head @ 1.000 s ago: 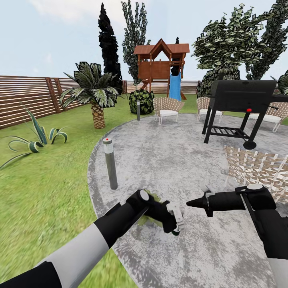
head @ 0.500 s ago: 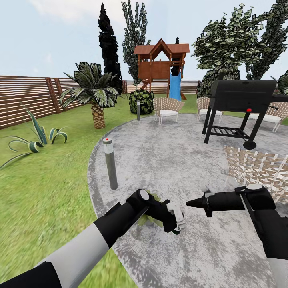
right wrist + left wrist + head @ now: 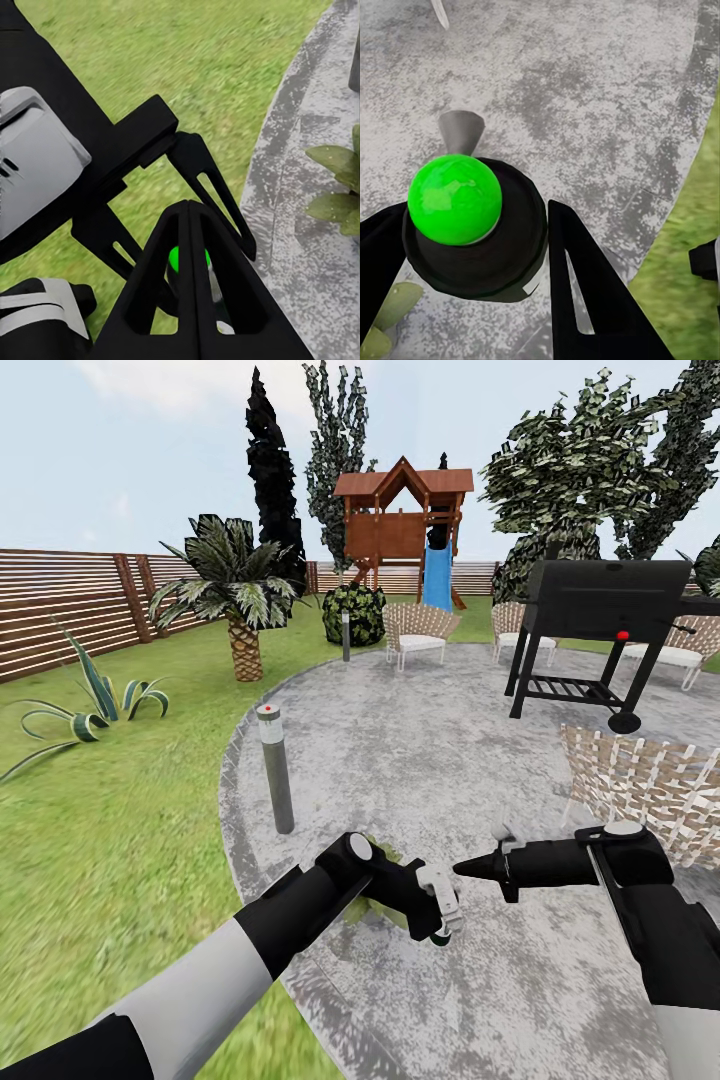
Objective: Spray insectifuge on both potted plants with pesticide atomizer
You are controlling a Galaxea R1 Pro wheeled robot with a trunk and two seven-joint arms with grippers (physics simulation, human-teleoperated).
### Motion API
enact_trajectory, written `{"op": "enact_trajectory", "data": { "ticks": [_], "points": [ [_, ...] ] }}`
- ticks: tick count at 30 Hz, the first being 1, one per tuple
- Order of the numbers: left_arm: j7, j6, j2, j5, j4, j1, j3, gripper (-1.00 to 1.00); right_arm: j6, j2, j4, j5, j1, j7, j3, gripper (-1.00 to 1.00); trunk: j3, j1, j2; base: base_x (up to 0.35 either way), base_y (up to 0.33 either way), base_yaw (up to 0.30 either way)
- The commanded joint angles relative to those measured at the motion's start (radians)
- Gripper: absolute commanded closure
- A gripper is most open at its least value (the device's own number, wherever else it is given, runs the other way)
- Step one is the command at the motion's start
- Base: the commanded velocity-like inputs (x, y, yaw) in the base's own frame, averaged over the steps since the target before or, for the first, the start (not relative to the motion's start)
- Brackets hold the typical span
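I have the pesticide atomizer [image 3: 472, 225] clamped in my left gripper [image 3: 438, 910], low over the grey patio [image 3: 430, 760], right beside a potted plant [image 3: 385, 905] by the lawn edge. My right gripper [image 3: 462, 868] is pinched closed on nothing, pointing at the left one, near it.

Black arms, white forearm sleeves, black fingers [image 3: 191, 285].

Closed right gripper [image 3: 189, 225] points at left gripper [image 3: 161, 199] over patio
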Motion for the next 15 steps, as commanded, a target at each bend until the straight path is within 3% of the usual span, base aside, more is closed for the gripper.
{"op": "enact_trajectory", "data": {
  "ticks": [1, 15],
  "points": [
    [-0.006, 0.006, 0.0, -0.006, -0.001, -0.001, 0.001, 1.0, 0.01, 0.0, -0.001, 0.009, -0.001, 0.01, -0.001, 1.0, -0.001, 0.0, -0.001, 0.0, 0.0, 0.0],
    [-0.009, 0.005, 0.0, -0.006, -0.001, -0.001, 0.013, 1.0, 0.01, -0.001, -0.001, 0.009, -0.001, 0.01, -0.002, 1.0, -0.001, 0.0, -0.001, 0.0, 0.0, 0.0]
  ]
}}
